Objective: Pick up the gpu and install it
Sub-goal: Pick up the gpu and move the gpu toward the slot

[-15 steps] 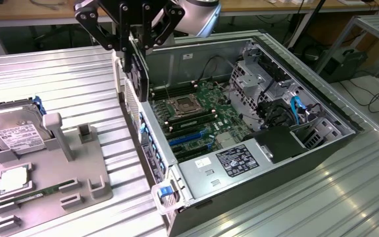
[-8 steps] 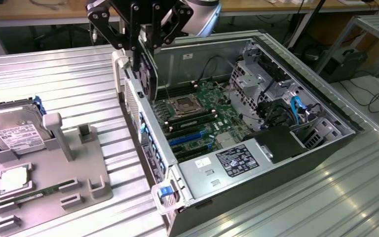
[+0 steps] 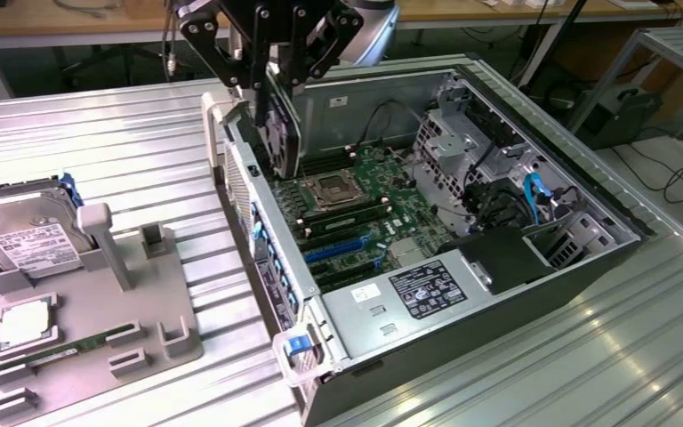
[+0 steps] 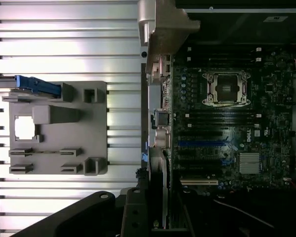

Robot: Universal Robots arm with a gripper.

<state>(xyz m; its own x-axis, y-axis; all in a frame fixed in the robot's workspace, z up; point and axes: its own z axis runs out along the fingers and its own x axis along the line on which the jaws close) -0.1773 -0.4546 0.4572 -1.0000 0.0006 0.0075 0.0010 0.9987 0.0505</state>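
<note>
Above the open computer case [image 3: 484, 347], just inside the case wall that faces the grey parts holder [image 3: 140, 302], we are holding the gpu [image 3: 282, 133] in the pincer [image 3: 277, 82]. Its fingers are clamped on the card's upper end. The card is hanging on edge with its lower end dipping below the case rim, near the processor socket [image 3: 327, 189] on the motherboard [image 3: 377, 213]. We cannot tell whether it is touching the board.

We are judging this as the lowering and aligning stage of the install. To do it well, we are aiming for a card that stays plumb, with its bottom edge parallel to the expansion slots, among them the blue slot [image 3: 335, 249] further along the case floor. We are also watching the gap to the case wall, since a tilted card could catch on the wall or scrape the memory sticks beside the socket. Slow, straight travel and a firm hold are mattering more than speed, because a slip in the grip would twist the contacts out of line.

As for looks, we are seeing a thin, flat, rectangular card, its dark face turned towards the parts holder. Its other face is turned away from us.

Outside the case, the hard drive [image 3: 28, 236] is resting in the holder on the ribbed desk [image 3: 104, 133].
</note>
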